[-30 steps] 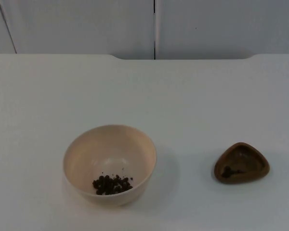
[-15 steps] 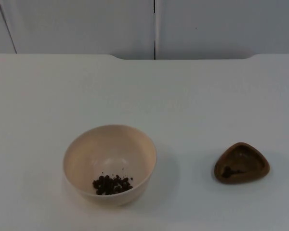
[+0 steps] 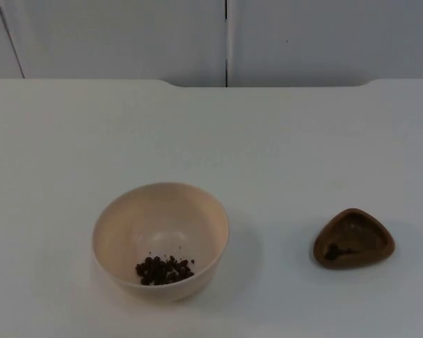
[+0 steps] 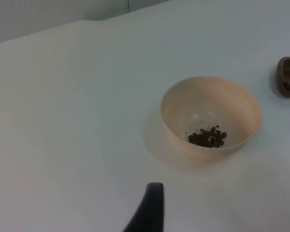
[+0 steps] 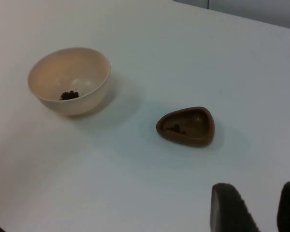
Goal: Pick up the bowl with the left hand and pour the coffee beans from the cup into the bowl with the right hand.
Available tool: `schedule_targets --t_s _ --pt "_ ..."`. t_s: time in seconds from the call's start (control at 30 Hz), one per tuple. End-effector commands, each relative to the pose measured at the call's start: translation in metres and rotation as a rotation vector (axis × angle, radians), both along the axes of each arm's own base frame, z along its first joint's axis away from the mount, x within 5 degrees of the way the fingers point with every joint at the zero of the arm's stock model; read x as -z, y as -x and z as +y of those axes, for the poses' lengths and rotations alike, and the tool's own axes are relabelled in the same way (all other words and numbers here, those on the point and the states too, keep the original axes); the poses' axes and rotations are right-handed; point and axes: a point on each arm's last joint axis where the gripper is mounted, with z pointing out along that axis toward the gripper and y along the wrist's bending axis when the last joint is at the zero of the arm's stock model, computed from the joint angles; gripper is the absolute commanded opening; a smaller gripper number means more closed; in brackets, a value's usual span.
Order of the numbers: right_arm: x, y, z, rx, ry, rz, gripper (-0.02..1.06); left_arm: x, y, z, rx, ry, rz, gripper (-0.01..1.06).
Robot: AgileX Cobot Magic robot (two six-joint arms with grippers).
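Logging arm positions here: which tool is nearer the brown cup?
Right. The right tool hangs back from the brown cup, facing it; the left tool sits in front of the bowl, with the cup beyond it.

The bowl [image 3: 161,239] reads as smooth matt plastic or ceramic in a pale cream, its inner wall catching only a faint sheen. The coffee beans [image 3: 164,270] inside look dark and rough-grained. The cup [image 3: 353,239] looks like brown wood, with a dull satin finish. Under both, the table [image 3: 268,141] is a plain white matt surface, smooth and unmarked. The partition wall [image 3: 113,39] is flat grey, matt too.
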Motion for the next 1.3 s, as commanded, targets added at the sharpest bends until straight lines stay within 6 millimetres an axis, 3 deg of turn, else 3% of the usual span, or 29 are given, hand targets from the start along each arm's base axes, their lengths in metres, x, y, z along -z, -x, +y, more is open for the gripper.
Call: schedule_targets --t_s 0.0,0.07,0.4,0.53,0.57,0.73,0.77,0.87,1.27 --pt "0.0015 -0.0007 0.0001 -0.002 0.001 -0.004 0.28 0.0013 0.0000 0.0005 -0.007 0.000 0.001 0.91" --pt "0.0015 -0.0007 0.0001 -0.002 0.001 -0.004 0.28 0.0013 0.0000 0.0005 -0.007 0.000 0.001 1.05" --pt "0.0015 -0.0006 0.0003 -0.004 0.002 -0.004 0.30 0.0013 0.0000 0.0005 -0.007 0.000 0.001 1.05" --pt "0.0015 -0.0006 0.0003 -0.004 0.002 -0.004 0.48 0.0013 0.0000 0.0005 -0.007 0.000 0.001 1.05" --pt "0.0015 -0.0006 0.0003 -0.004 0.002 -0.004 0.48 0.0013 0.0000 0.0005 -0.007 0.000 0.001 1.05" --pt "0.0015 -0.0006 0.0003 -0.004 0.002 -0.004 0.84 0.0013 0.0000 0.0005 -0.007 0.000 0.001 1.05" --pt "0.0015 -0.0006 0.0003 -0.004 0.002 -0.004 0.84 0.0013 0.0000 0.0005 -0.007 0.000 0.001 1.05" --pt "0.0015 -0.0006 0.0003 -0.004 0.002 -0.004 1.03 0.0013 0.0000 0.0005 -0.007 0.000 0.001 1.05" --pt "0.0015 -0.0006 0.0003 -0.004 0.002 -0.004 1.05 0.0013 0.0000 0.0005 -0.007 0.000 0.001 1.05"
